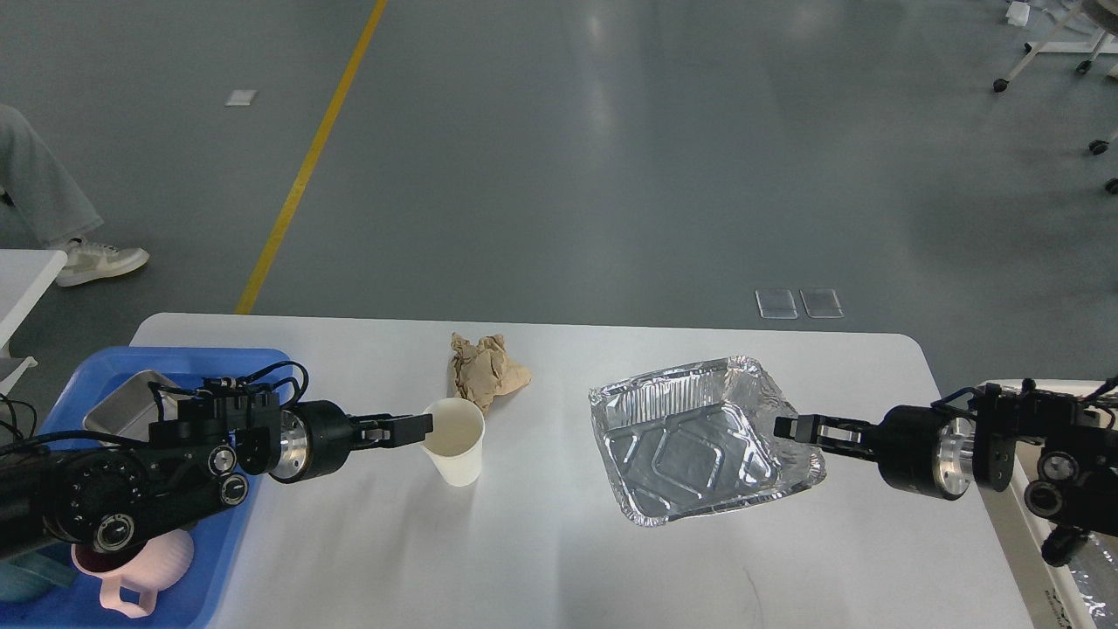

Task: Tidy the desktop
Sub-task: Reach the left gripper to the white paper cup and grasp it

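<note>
Desktop (541,559): white, rigid, fills your lower view.

Paper cup (452,440): centre-left, upright, light, crushable; take it low on the wall, gently. Your left gripper (417,429) meets its rim; finger spread cannot be told.

Foil tray (699,450): centre-right, thin, easily dented. Your right gripper (789,426) appears clamped on its right rim.

Crumpled brown paper (486,370): behind the cup, soft.

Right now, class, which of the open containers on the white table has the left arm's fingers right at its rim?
The white paper cup, not the foil tray: the left fingers reach its rim.
</note>
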